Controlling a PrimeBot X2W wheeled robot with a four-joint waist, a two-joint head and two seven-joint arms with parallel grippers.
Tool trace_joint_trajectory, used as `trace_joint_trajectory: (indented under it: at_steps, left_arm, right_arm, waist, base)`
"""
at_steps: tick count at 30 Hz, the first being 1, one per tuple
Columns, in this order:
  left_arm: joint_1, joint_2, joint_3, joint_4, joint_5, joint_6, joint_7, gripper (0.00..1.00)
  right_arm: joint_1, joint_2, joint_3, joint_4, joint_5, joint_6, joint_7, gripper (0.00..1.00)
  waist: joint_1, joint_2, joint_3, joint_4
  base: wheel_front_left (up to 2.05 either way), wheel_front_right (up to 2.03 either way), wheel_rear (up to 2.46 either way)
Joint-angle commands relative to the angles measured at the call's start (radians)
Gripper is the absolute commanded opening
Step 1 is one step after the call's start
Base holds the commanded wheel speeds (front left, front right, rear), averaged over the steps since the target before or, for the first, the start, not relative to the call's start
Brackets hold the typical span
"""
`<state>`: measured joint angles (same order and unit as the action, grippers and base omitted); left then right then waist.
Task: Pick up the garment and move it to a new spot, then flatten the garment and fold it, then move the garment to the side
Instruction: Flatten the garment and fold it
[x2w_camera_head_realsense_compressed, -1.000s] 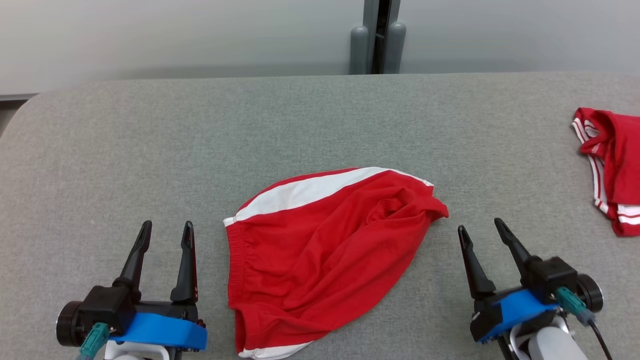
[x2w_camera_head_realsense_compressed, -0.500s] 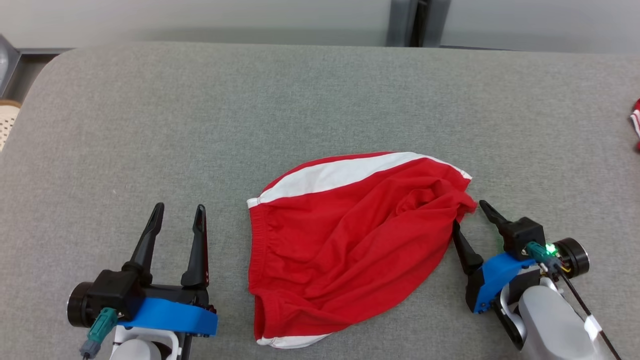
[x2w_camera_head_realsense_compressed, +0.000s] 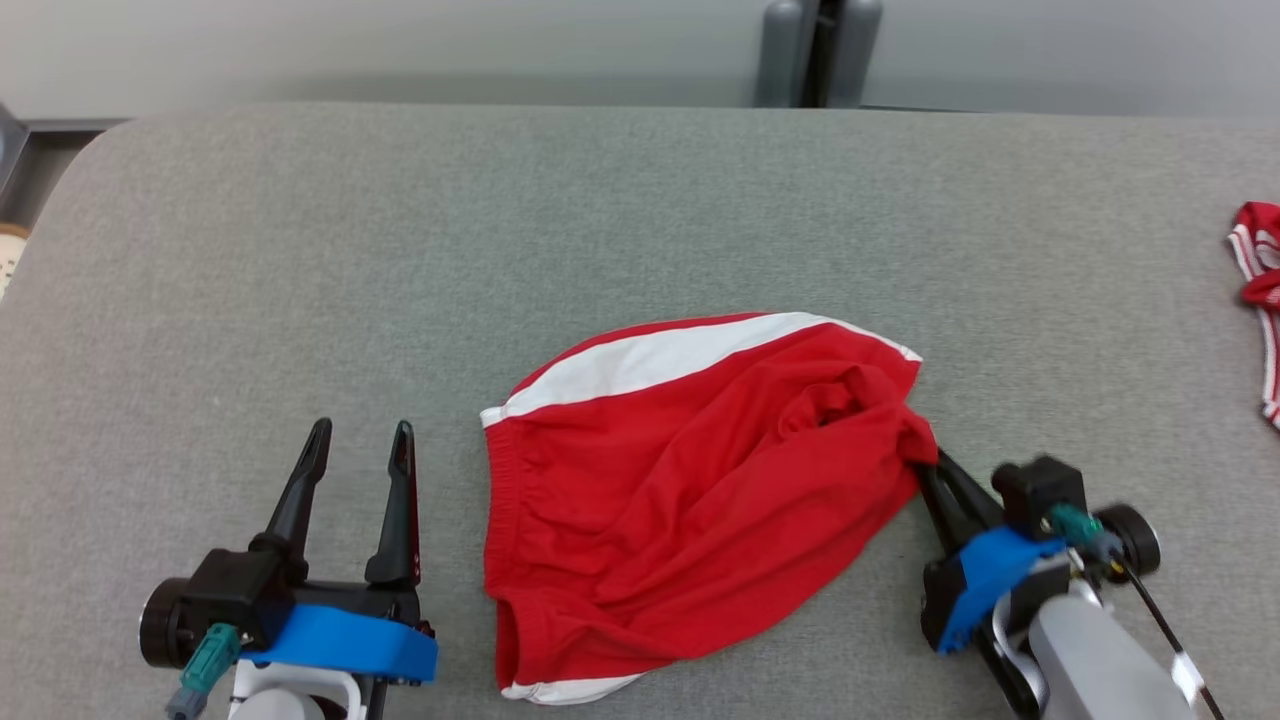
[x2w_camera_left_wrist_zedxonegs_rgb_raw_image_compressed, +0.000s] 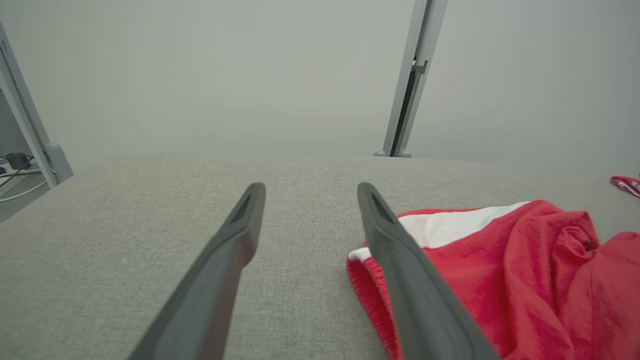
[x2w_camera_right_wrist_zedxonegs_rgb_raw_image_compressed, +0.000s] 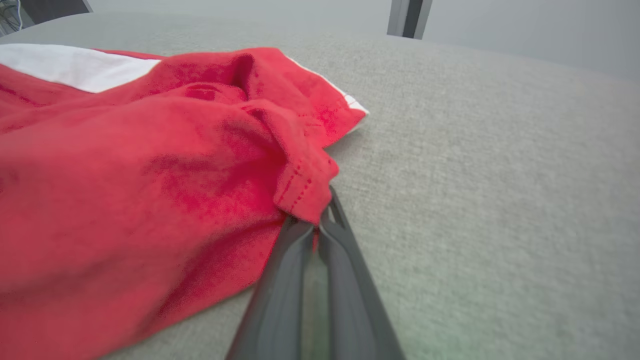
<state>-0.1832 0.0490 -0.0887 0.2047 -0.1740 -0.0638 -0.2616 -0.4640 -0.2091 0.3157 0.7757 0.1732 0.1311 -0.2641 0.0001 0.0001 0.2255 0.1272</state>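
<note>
The right gripper (x2w_camera_head_realsense_compressed: 928, 462) has its two dark fingers pressed together on a hem corner of the red shorts (x2w_camera_head_realsense_compressed: 680, 500). In the right wrist view the cloth bunches over the fingertips and a sliver of red shows between them. The pinched corner is the part of the shorts nearest that gripper. The rest spreads away from its tips toward the left gripper (x2w_camera_head_realsense_compressed: 360, 445), lying crumpled on the grey table (x2w_camera_head_realsense_compressed: 500, 250).

A white band (x2w_camera_head_realsense_compressed: 680, 360) runs along the far edge of the shorts, ahead of the right gripper's tips and off to their left. The gathered waistband (x2w_camera_head_realsense_compressed: 497, 500) is at the opposite end from the pinched corner, facing the left gripper.

The left gripper sits well above the table with its fingers spread wide and nothing between them, pointing toward the table's far side. The waistband lies just beside its right finger, with a strip of bare table between the two.

A second red garment (x2w_camera_head_realsense_compressed: 1258, 300) with white stripes lies well off to the right of the right gripper. A grey post (x2w_camera_head_realsense_compressed: 818, 50) stands beyond the table's far edge, ahead of both grippers.
</note>
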Motion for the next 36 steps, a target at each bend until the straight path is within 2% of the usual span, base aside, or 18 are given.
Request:
trace_joint_trajectory:
  at_steps: [1, 7, 10, 14, 19, 20, 21, 22, 27, 31, 36]
  left_arm:
    - [0.011, 0.003, 0.003, 0.002, 0.002, 0.002, -0.004, 1.0]
    - [0.054, 0.003, 0.008, 0.005, -0.008, 0.004, -0.004, 1.0]
    - [0.07, 0.004, 0.012, 0.004, -0.008, 0.006, -0.004, 1.0]
    - [0.082, 0.004, 0.014, -0.001, -0.006, 0.006, -0.004, 1.0]
    - [0.086, 0.004, 0.019, -0.003, -0.003, 0.005, -0.004, 1.0]
    - [0.085, 0.004, 0.02, -0.004, -0.003, 0.005, -0.004, 1.0]
    - [0.083, 0.004, 0.02, -0.004, -0.004, 0.004, -0.004, 1.0]
    - [0.08, 0.004, 0.019, -0.004, -0.004, 0.004, -0.004, 1.0]
    - [0.071, 0.004, 0.015, -0.003, -0.01, 0.002, -0.004, 1.0]
    - [0.068, 0.004, 0.02, -0.004, -0.009, 0.005, -0.004, 1.0]
    - [0.058, 0.004, 0.011, -0.002, -0.013, 0.004, -0.004, 1.0]
  right_arm:
    - [0.031, -0.007, -0.006, -0.012, 0.011, -0.001, 0.001, 0.0]
    - [0.229, -0.014, -0.041, -0.168, 0.026, -0.001, 0.002, 0.0]
    - [0.33, -0.018, -0.054, -0.263, 0.054, -0.001, 0.047, 0.0]
    - [0.461, -0.031, -0.099, -0.42, 0.087, -0.001, 0.148, 0.0]
    - [0.595, -0.057, -0.129, -0.628, 0.133, -0.001, 0.327, 0.0]
    - [0.615, -0.058, -0.139, -0.666, 0.138, -0.001, 0.355, 0.16]
    - [0.632, -0.063, -0.151, -0.703, 0.138, -0.001, 0.378, 0.61]
    - [0.644, -0.066, -0.164, -0.735, 0.136, -0.001, 0.394, 1.0]
    - [0.665, -0.066, -0.211, -0.876, 0.113, -0.001, 0.437, 1.0]
    - [0.617, -0.079, -0.228, -0.962, 0.076, -0.001, 0.433, 1.0]
    - [0.518, -0.1, -0.162, -0.967, 0.044, -0.001, 0.444, 1.0]
  waist:
    - [-0.0001, -0.0001, -0.018, -0.018]
    - [-0.0001, -0.0001, -0.066, -0.079]
    - [-0.0001, -0.0001, -0.081, -0.106]
    - [-0.0001, -0.0001, -0.091, -0.134]
    - [-0.0001, -0.0001, -0.094, -0.157]
    - [-0.0001, -0.0001, -0.092, -0.159]
    - [-0.0001, -0.0001, -0.091, -0.16]
    - [-0.0001, -0.0001, -0.089, -0.16]
    - [-0.0001, -0.0001, -0.085, -0.146]
    - [-0.0001, -0.0001, -0.083, -0.131]
    - [-0.0001, -0.0001, -0.073, -0.107]
  base:
    - [0.0, 0.0, 0.0]
    - [0.0, 0.0, 0.0]
    - [0.0, 0.0, 0.0]
    - [0.0, 0.0, 0.0]
    - [0.0, 0.0, 0.0]
    - [0.0, 0.0, 0.0]
    - [0.0, 0.0, 0.0]
    - [0.0, 0.0, 0.0]
    - [0.0, 0.0, 0.0]
    - [0.0, 0.0, 0.0]
    - [0.0, 0.0, 0.0]
